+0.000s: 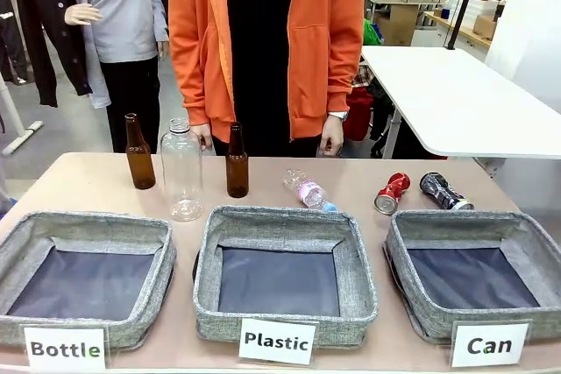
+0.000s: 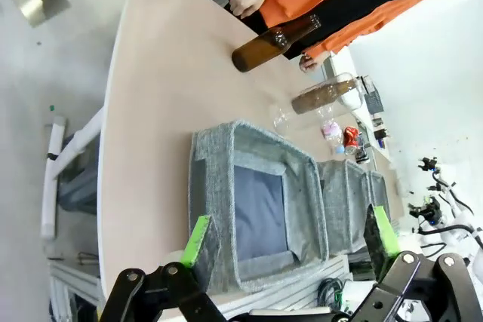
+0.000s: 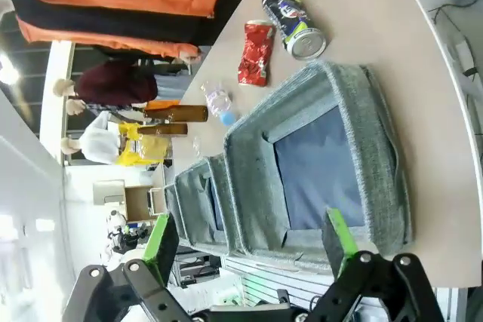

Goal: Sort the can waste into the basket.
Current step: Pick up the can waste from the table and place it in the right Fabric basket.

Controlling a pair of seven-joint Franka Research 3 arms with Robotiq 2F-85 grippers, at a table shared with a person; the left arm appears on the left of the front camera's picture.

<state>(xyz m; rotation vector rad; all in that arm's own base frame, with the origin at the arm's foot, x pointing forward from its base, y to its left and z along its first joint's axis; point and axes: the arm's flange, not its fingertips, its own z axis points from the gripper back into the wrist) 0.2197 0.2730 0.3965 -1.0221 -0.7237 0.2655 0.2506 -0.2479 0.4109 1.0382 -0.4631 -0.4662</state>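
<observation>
A crushed red can (image 1: 391,193) (image 3: 255,53) and a crushed silver-black can (image 1: 444,191) (image 3: 295,13) lie on the table behind the grey basket signed "Can" (image 1: 402,285) (image 3: 381,179), which holds nothing. The red can (image 2: 351,137) is tiny and far off in the left wrist view. My right gripper (image 3: 252,238) is open short of the near side of that basket. My left gripper (image 2: 289,237) is open short of the near side of the basket signed "Bottle" (image 1: 154,289) (image 2: 215,179). Neither gripper touches anything.
A "Plastic" basket (image 1: 354,256) sits in the middle. Behind the baskets stand two brown glass bottles (image 1: 138,154) (image 1: 237,163) and a clear plastic bottle (image 1: 181,171); a small crushed plastic bottle (image 1: 308,191) lies flat. A person in an orange jacket (image 1: 316,41) stands at the far edge.
</observation>
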